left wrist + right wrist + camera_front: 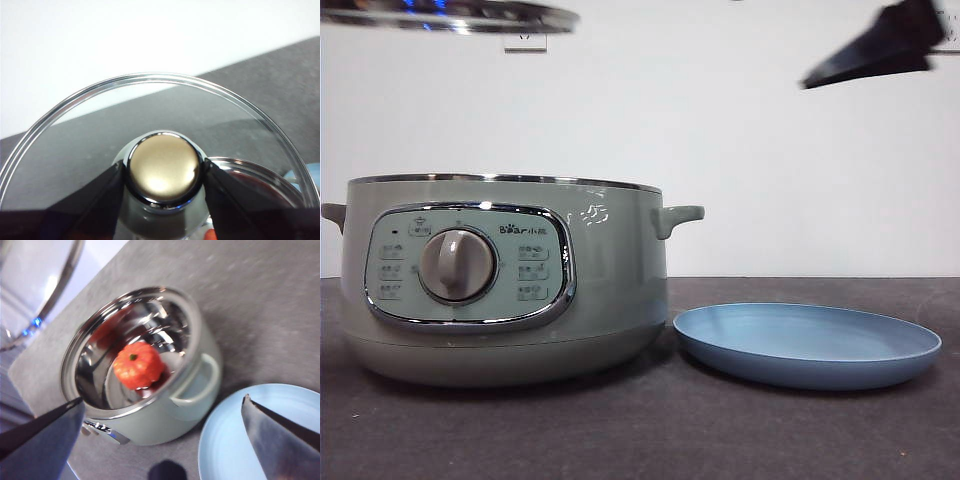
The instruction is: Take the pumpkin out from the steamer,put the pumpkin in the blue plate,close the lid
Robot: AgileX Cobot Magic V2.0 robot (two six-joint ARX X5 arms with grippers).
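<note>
Hanging at the upper left of the front view, the glass, chrome-rimmed lid is lifted clear of the steamer, its knob clamped between the left gripper's black fingers. Below sits the round sage-green steamer, the ribbed orange pumpkin inside its shiny bowl. Right of it, the shallow blue plate lies on the dark surface, just beside the pot. At upper right, the right gripper hovers, fingers spread wide.

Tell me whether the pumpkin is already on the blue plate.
No: the pumpkin sits inside the open steamer, and the blue plate is bare.
</note>
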